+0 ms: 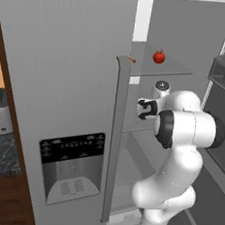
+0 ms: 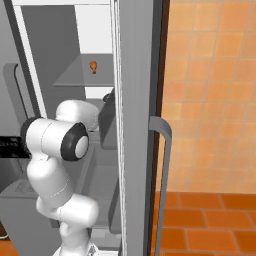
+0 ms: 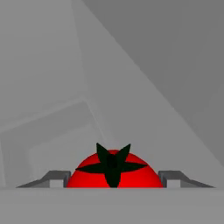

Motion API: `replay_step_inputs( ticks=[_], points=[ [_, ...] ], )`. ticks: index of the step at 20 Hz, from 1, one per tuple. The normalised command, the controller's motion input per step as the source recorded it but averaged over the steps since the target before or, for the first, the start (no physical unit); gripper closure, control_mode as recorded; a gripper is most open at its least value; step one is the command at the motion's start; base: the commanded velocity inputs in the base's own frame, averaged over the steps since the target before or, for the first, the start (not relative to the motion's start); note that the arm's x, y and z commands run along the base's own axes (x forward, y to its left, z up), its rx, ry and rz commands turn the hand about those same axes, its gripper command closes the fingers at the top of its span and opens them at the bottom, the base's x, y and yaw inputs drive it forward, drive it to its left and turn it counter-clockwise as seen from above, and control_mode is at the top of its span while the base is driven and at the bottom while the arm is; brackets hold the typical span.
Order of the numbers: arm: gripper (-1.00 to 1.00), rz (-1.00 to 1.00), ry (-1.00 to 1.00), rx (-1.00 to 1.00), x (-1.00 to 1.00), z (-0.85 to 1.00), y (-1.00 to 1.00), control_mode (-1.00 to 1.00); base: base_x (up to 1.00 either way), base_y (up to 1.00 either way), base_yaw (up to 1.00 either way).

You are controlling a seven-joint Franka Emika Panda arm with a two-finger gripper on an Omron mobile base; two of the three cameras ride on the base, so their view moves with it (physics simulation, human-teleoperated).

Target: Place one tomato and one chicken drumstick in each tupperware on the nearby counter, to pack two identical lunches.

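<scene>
Arm inside open fridge. Hand view: tomato [image 3: 113, 171] sits betw finger tips [image 3: 57, 179], one each side, touching — gripper [image 3: 113, 183] looks clenched on it, judged grasped. Second tomato [image 1: 159, 56] and drumstick [image 2: 93, 66] on glass shelf [image 1: 179, 68]. Counter [image 1: 0, 155] at far left; tupperware unseen. Est. early: nothing visibly packed, nearly all placements left.

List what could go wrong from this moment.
1. A tomato sits between the gripper tips, jaws flanking it; a round fruit may slip on the way out of the fridge.
2. The arm works close to the fridge door edge and shelf; withdrawing could bump them, or the second tomato.
</scene>
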Motion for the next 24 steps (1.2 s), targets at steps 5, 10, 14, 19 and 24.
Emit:
replay_step_inputs(
  ticks=[5, 10, 14, 19, 24],
  points=[
    [1.0, 0.04, 0.0, 0.0, -1.0, -0.09, 0.19, -1.0, 0.0, 0.0, 0.0],
    [1.0, 0.19, 0.0, -0.07, -1.0, 0.09, 0.67, -1.0, 0.0, 0.0, 0.0],
    [1.0, 0.31, 0.04, -0.04, -1.0, 0.48, 0.46, -1.0, 0.0, 0.0, 0.0],
    [1.0, 0.27, 0.05, 0.0, -1.0, 0.76, 0.17, -1.0, 0.0, 0.0, 0.0],
    [1.0, 0.19, 0.12, 0.0, -1.0, 0.86, 0.16, -1.0, 0.0, 0.0, 0.0]
  ],
)
